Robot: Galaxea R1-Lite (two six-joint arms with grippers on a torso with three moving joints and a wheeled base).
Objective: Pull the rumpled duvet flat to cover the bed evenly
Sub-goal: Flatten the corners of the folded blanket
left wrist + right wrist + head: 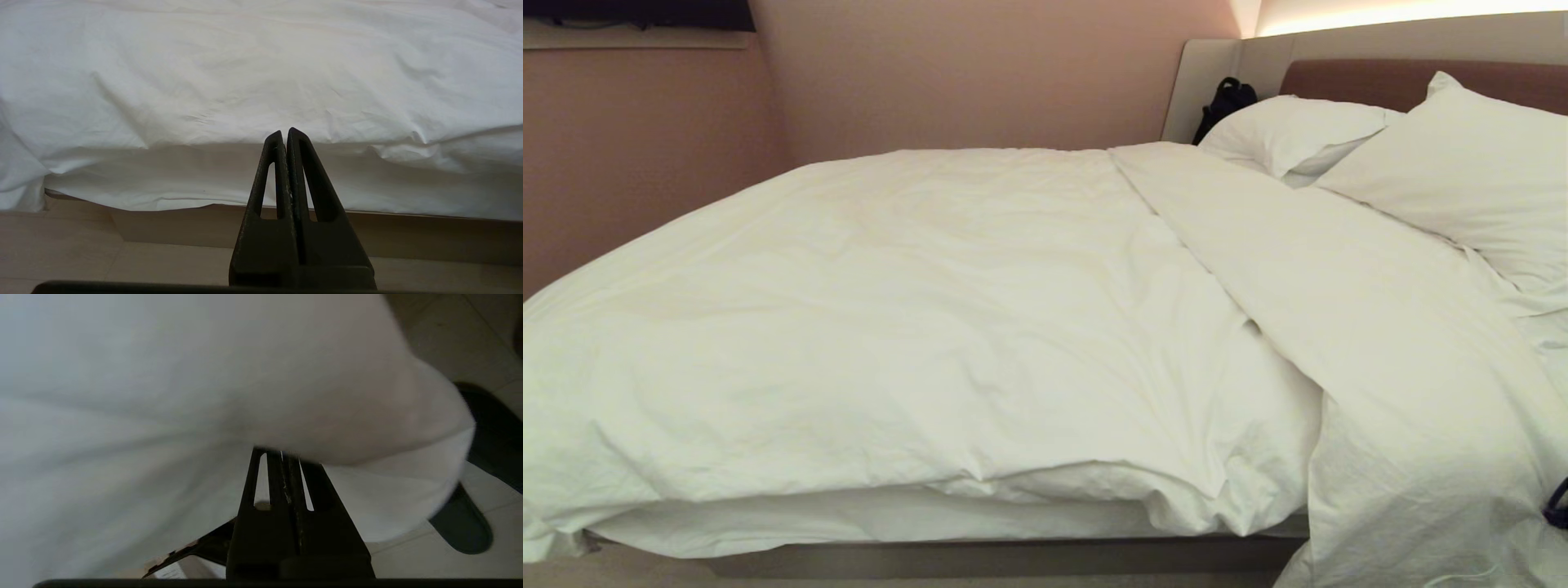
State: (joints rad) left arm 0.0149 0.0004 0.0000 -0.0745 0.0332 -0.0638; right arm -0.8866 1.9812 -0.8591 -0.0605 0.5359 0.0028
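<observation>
The white puffy duvet (915,310) lies rumpled across the bed (980,557). Its pillow-side part (1339,310) is folded in a long diagonal band that spills over the near edge at the right. In the right wrist view my right gripper (282,451) is shut, its tips buried in a bulging fold of the duvet (286,396) held up off the floor. My left gripper (284,131) is shut on nothing, held low before the bed's side, short of the duvet's hanging edge (261,102). The mattress sheet (204,179) shows below that edge.
Two white pillows (1290,131) (1470,163) lean on the brown headboard (1356,77), with a black bag (1223,102) beside them. A pink wall (645,163) runs along the bed's far side. Pale floor (449,335) and a dark rounded part (461,526) lie below the lifted fabric.
</observation>
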